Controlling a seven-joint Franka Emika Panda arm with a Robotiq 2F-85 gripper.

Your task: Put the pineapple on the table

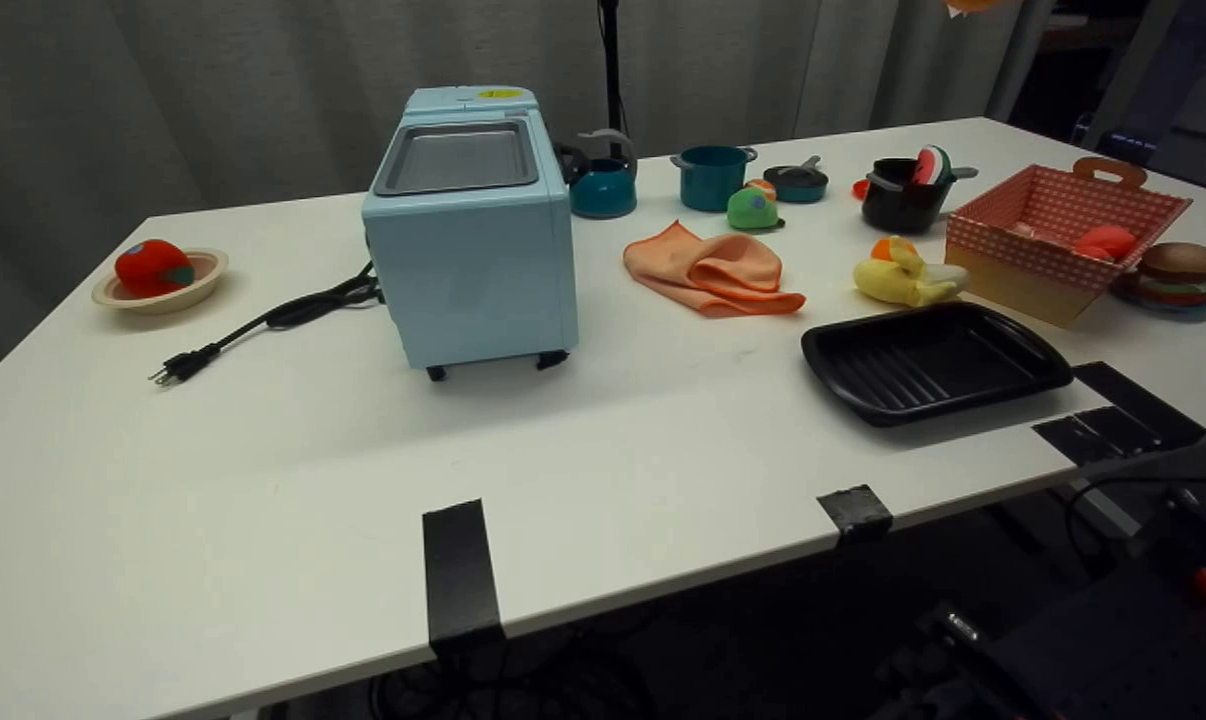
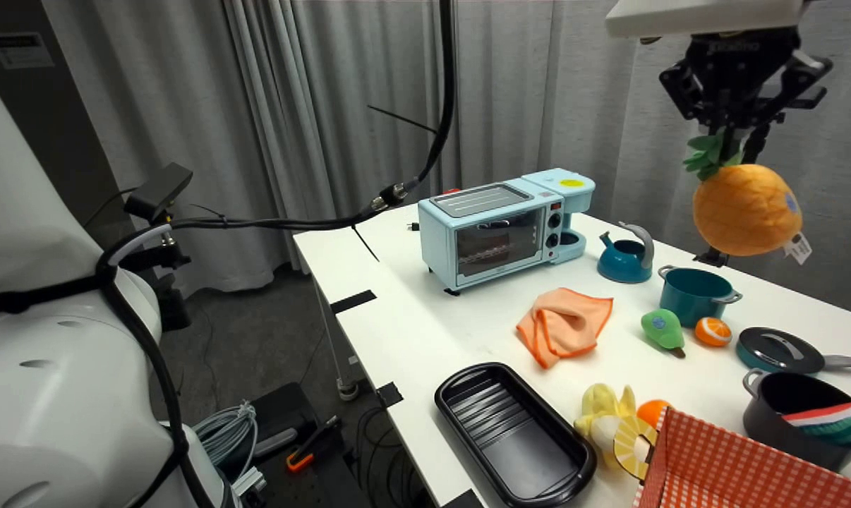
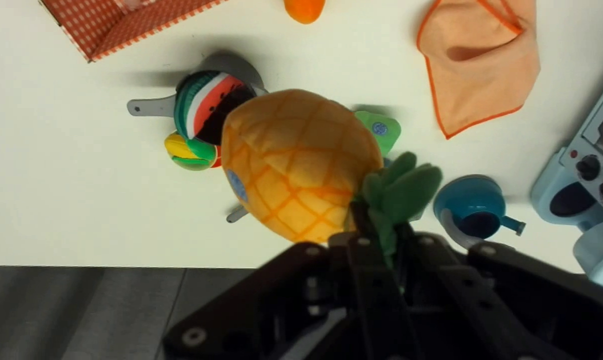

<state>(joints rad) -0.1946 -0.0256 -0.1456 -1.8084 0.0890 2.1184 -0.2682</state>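
The pineapple, an orange-yellow plush with green leaves, hangs in the air above the far side of the white table in an exterior view. My gripper is shut on its green leaf tuft. In the wrist view the pineapple fills the middle and the gripper pinches the leaves; the fingertips are partly hidden by them. Only the pineapple's orange underside shows at the top edge in an exterior view, high above the table. The table also shows in the wrist view.
On the table are a light-blue toaster oven, a teal kettle, a teal pot, a black pot, an orange cloth, a green pear, a black tray and a red-checked basket.
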